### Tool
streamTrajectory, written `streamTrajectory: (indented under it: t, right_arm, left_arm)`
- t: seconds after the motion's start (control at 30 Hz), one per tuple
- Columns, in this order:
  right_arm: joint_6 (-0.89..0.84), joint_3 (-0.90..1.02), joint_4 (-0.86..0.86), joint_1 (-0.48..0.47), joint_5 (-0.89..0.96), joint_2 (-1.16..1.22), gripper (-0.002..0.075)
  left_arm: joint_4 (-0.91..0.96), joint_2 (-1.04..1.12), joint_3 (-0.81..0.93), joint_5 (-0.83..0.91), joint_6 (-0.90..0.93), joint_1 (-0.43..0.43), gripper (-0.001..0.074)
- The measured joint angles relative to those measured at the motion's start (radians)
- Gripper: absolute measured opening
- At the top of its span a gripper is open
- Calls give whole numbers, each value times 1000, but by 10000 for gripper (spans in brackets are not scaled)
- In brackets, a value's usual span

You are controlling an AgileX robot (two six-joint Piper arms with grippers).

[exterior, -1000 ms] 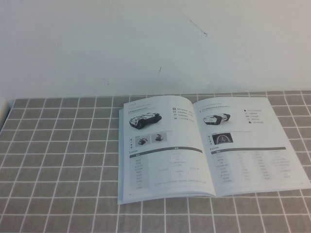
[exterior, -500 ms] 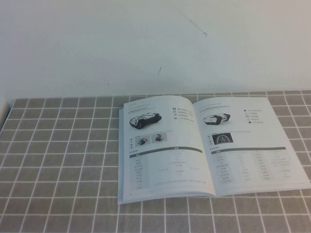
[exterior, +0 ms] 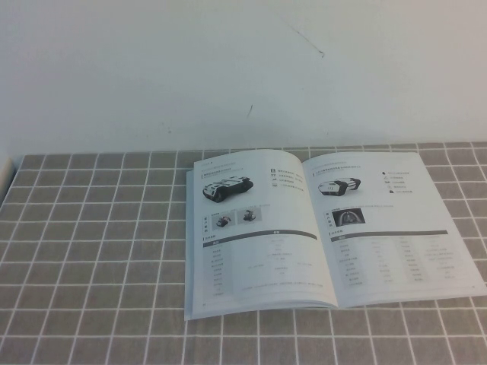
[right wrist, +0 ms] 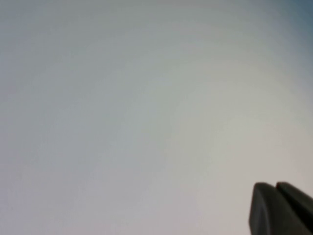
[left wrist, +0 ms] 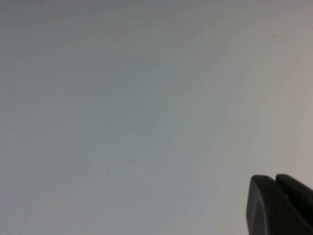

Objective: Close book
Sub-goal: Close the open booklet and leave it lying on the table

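An open book (exterior: 327,228) lies flat on the grey checked tablecloth (exterior: 91,251), right of centre in the high view. Its white pages show printed vehicle pictures and tables, with the spine running down the middle. Neither arm appears in the high view. In the left wrist view, my left gripper (left wrist: 275,182) shows as two dark fingertips pressed together against a blank pale wall, holding nothing. In the right wrist view, my right gripper (right wrist: 275,189) looks the same: shut, empty, facing the plain wall. The book is in neither wrist view.
A pale wall (exterior: 243,76) with a few small marks rises behind the table's far edge. The tablecloth stretches bare to the left of the book and along the front edge.
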Motion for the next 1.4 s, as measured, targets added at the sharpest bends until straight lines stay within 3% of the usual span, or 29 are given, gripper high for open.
streamTrajectory:
  t: [0.17,0.3,0.4,0.67,0.9,1.1,1.23,1.4]
  right_arm:
    - [48,-18,4,0,-32,0,-3]
    - [43,-114,-5,0,77,0,-3]
    - [41,-194,-7,0,179,0,-3]
    - [50,-439,-8,0,541,0,-3]
    - [41,-623,-11,0,894,71,-3]
    - [7,-736,17,0,1232,263,-3]
    - [-100,-752,77,0,1425,374,-3]
    - [-171,-752,116,0,1621,503,-3]
  left_arm:
    - [0,0,0,-122,-6,0,-4]
    - [33,-2,0,-140,38,0,-4]
    - [160,-2,-2,-132,68,0,-4]
    - [427,-2,-252,500,-317,0,-4]
    - [441,-2,-403,1070,-393,0,-4]
    - [411,-2,-427,1532,-426,0,-4]
    - [383,-2,-428,1688,-510,0,-4]
    - [354,-2,-428,1727,-545,0,-4]
